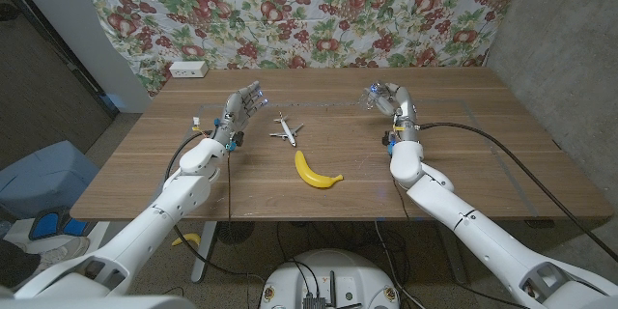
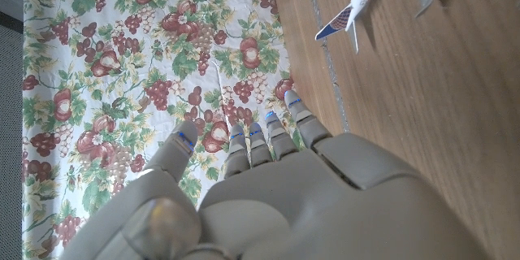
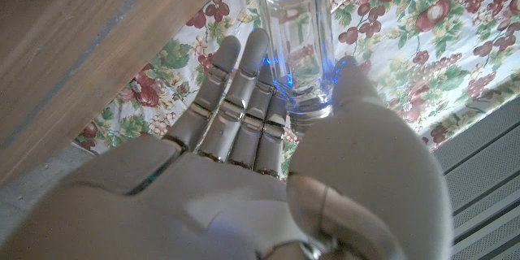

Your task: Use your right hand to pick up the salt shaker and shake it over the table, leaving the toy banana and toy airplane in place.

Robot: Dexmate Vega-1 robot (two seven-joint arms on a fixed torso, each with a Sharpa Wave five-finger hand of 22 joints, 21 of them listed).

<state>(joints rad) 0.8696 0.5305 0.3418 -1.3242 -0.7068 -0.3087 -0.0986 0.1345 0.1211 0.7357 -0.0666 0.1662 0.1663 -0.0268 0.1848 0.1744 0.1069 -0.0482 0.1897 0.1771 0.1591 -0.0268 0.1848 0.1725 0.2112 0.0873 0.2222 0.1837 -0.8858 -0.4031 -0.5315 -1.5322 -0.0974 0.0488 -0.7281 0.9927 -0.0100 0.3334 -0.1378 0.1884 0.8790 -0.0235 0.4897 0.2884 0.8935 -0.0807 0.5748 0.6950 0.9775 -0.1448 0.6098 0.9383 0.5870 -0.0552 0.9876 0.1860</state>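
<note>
Right hand point(image 3: 268, 171) has the clear salt shaker point(image 3: 299, 45) pinched btw thumb and fingers, held up off the table point(image 1: 463, 169) near its far right side. Banana point(image 1: 317, 172) and toy plane point(image 1: 285, 131) sit mid-table, well apart from that hand. Left hand point(image 1: 241, 106) holds nothing, fingers a bit spread, just left of the plane.

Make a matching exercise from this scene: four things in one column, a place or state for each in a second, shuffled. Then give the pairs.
Things:
1. salt shaker
2. toy banana
3. toy airplane
4. left hand

Places or states:
A. lying on the table nearest the robot, between the arms
B. holding nothing, fingers apart
C. held in the right hand
D. on the table beside the left hand

Pairs: 1-C, 2-A, 3-D, 4-B
</note>
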